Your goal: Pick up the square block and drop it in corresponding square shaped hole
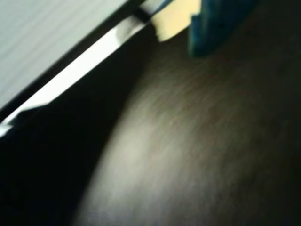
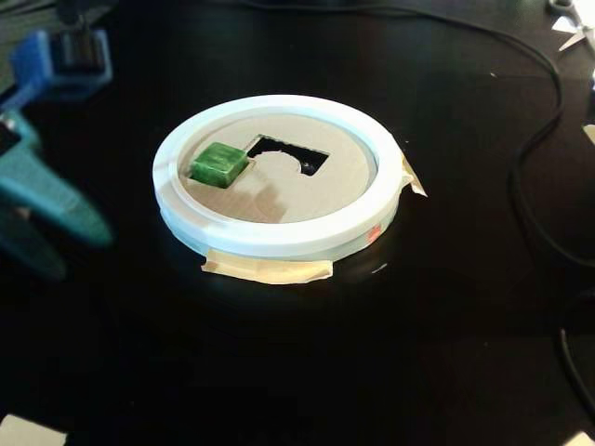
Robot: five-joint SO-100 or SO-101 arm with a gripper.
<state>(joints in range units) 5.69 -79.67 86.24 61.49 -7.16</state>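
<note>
In the fixed view a green square block (image 2: 219, 163) lies in the grey cardboard insert (image 2: 316, 190) of a white ring (image 2: 279, 237). It sits in the square hole (image 2: 288, 156), to the left of an open arch-shaped hole. My gripper (image 2: 80, 249) is at the far left of that view, clear of the ring. Its two teal fingers (image 2: 51, 193) stand apart and hold nothing. The wrist view is blurred. It shows dark table, a blue part (image 1: 217, 23) at the top and a cream scrap of tape (image 1: 175, 21). The block and the hole are out of that view.
Masking tape (image 2: 270, 269) holds the ring to the black table. Black cables (image 2: 530, 177) run along the right side. A blue clamp-like part (image 2: 58, 63) stands at the back left. Paper scraps (image 2: 28, 432) lie at the front corners.
</note>
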